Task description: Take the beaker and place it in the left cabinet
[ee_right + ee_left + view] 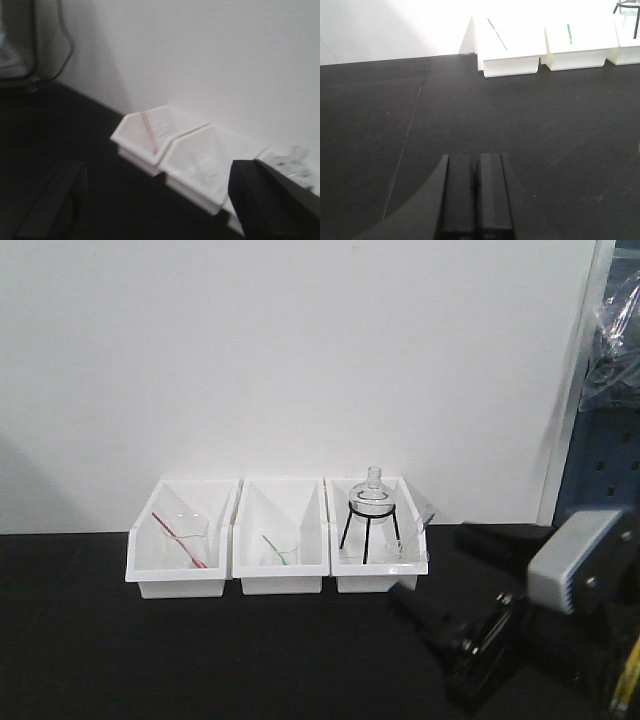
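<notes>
My left gripper [476,185] is closest to the lens. Both black fingers are pressed flat together with only a thin seam between them and nothing held, low over the black table [530,115]. The table top is matte black with a few pale specks, and one straight seam [409,132] runs from the back edge toward the front left. My right gripper [157,172] is spread wide, one finger at each side of the right wrist view, with only table and bins showing between them; that view is blurred. My right arm [578,562] is over the table's front right corner, grey housing on top. Three white bins sit side by side along the table's back edge, against a plain white wall [300,340]. Left bin [180,582]: a clear glass [192,530] holding a red rod [178,534]. Middle bin [282,582]: a smaller clear glass [286,552] with a green rod [272,544]. Right bin [382,582]: a round flask [373,500] on a black wire tripod [368,532]. The beaker [402,548] is just beside the tripod at that bin's front right corner, tilted, faint, markings unreadable, apart from both grippers. Right of the wall there's a white post [572,390], then a blue perforated panel [605,465] with clear bagged items [615,320] above it. There's a dark blurred shape [20,45] in the top left of the right wrist view; can't tell what it is.
</notes>
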